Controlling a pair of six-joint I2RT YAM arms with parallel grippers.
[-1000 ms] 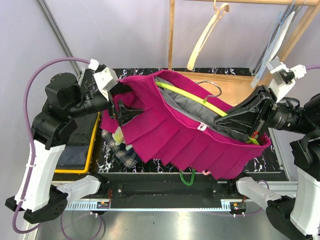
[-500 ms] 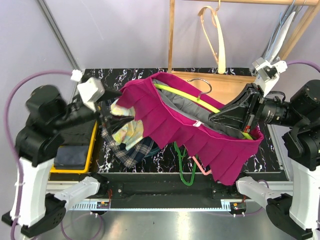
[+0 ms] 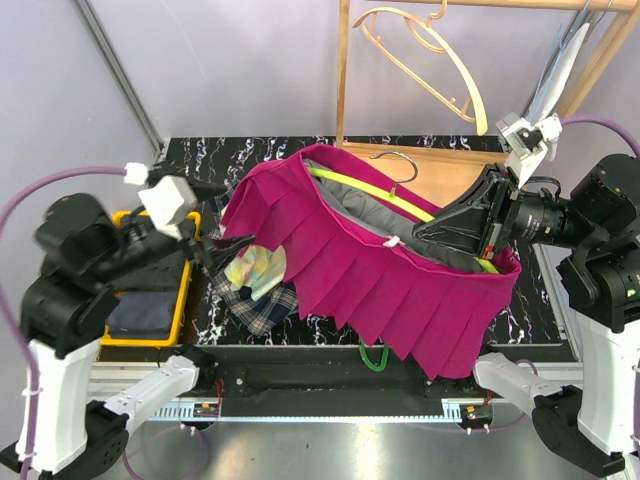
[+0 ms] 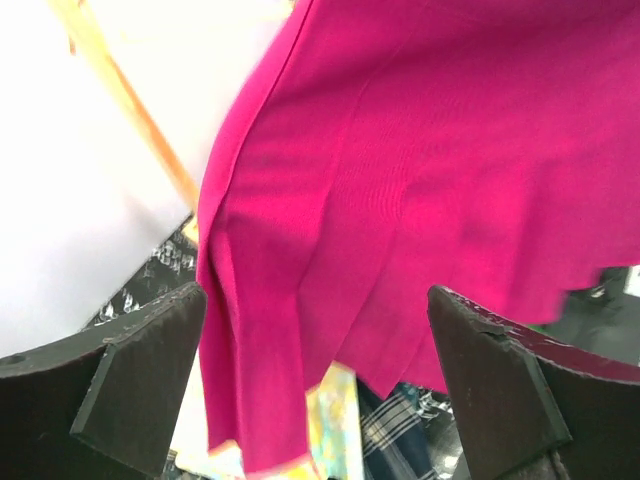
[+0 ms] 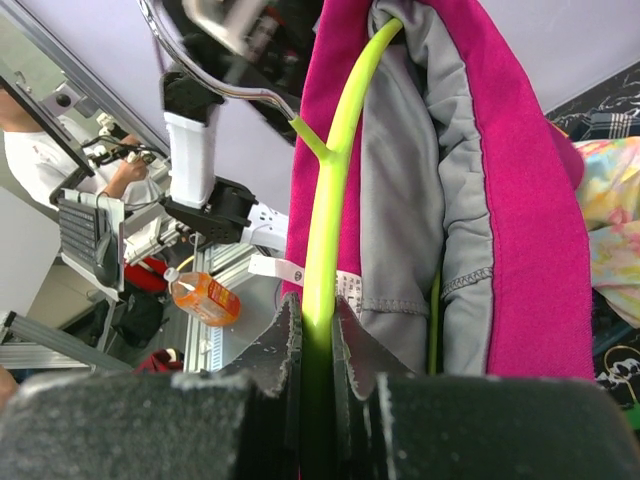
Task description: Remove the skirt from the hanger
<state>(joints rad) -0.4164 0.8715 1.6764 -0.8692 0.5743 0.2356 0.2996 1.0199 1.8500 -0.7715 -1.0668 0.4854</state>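
Right gripper [image 5: 317, 325] clamps the lime hanger [image 5: 335, 170] carrying the magenta garment [image 3: 370, 280], left gripper [image 4: 315, 340] gapes empty beside its left edge; other clothes lie heaped below that edge, the dark green hanger [image 3: 375, 358] under its near hem, the skirt not yet parted from the lime one: next, grasp its left edge and pull it off.

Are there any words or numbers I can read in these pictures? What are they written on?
No text here can be read.
White tag inside the magenta garment, beside the lime hanger: tiny print, too small to read.
Label on the orange bottle: blurred, unreadable.
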